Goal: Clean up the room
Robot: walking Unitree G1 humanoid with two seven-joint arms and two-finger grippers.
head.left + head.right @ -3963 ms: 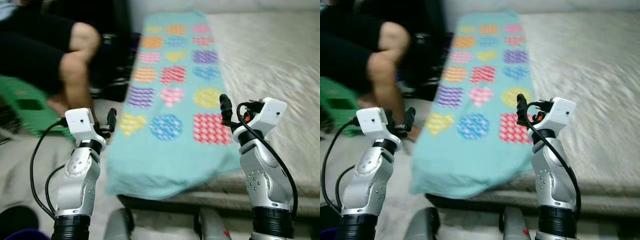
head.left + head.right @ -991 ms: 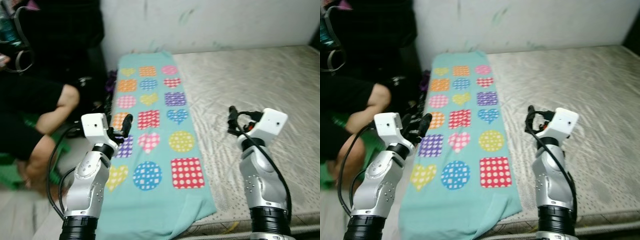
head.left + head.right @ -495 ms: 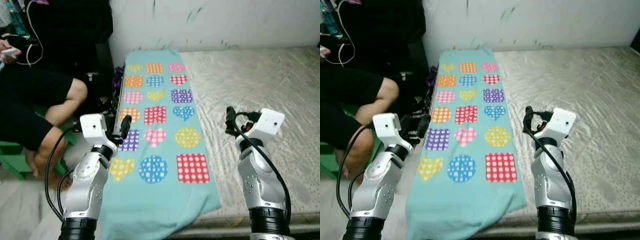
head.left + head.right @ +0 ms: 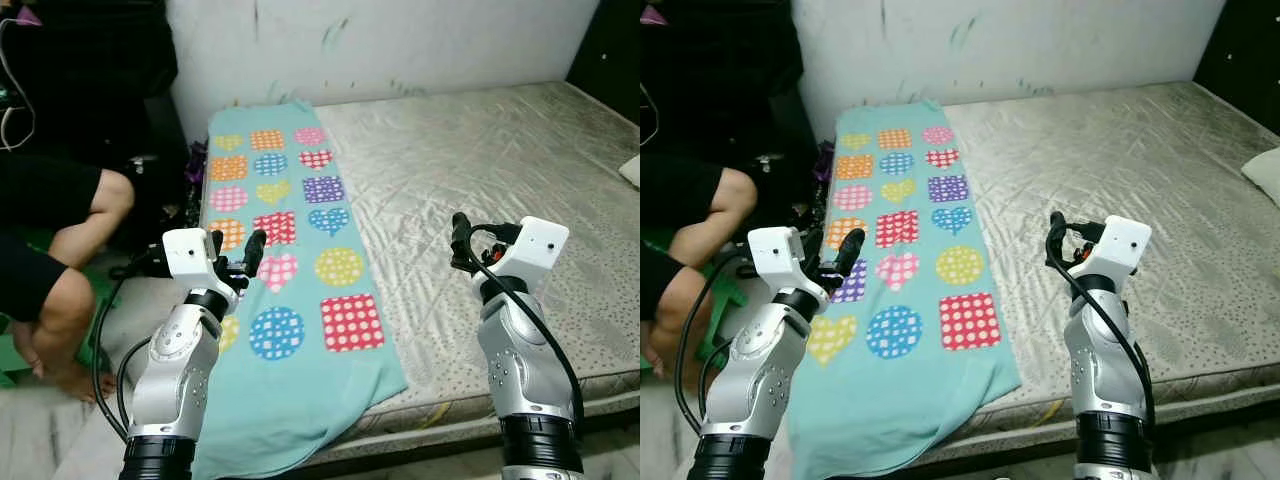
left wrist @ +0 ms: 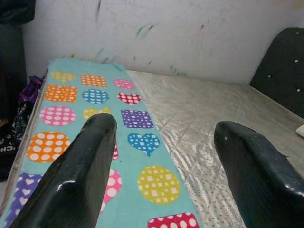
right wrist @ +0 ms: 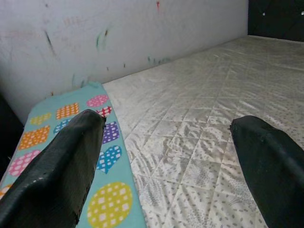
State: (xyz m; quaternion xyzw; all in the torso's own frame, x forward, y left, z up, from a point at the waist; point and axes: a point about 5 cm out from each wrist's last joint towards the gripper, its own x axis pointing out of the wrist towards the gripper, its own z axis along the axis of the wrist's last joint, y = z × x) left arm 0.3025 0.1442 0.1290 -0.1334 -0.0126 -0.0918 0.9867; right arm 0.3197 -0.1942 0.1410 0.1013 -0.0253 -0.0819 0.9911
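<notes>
A teal blanket (image 4: 290,240) printed with coloured hearts, circles and squares lies flat along the left side of a bare grey mattress (image 4: 470,160); its near end hangs over the bed's front edge. My left gripper (image 4: 237,250) is raised over the blanket's left edge, open and empty. In the left wrist view its fingers (image 5: 90,156) frame the blanket (image 5: 95,95). My right gripper (image 4: 460,238) is held up over the bare mattress to the right of the blanket, also open and empty, and its wrist view looks across the mattress (image 6: 199,114).
A person sits left of the bed, with a bare knee (image 4: 85,200) close to my left arm. Dark bags and clutter (image 4: 190,170) fill the gap between person and bed. A marked white wall (image 4: 400,40) backs the bed. A pale pillow corner (image 4: 630,168) lies at the far right.
The whole picture has shifted as the camera moved, so more of the mattress shows on the right. Both arms keep the same raised pose with fingers apart.
</notes>
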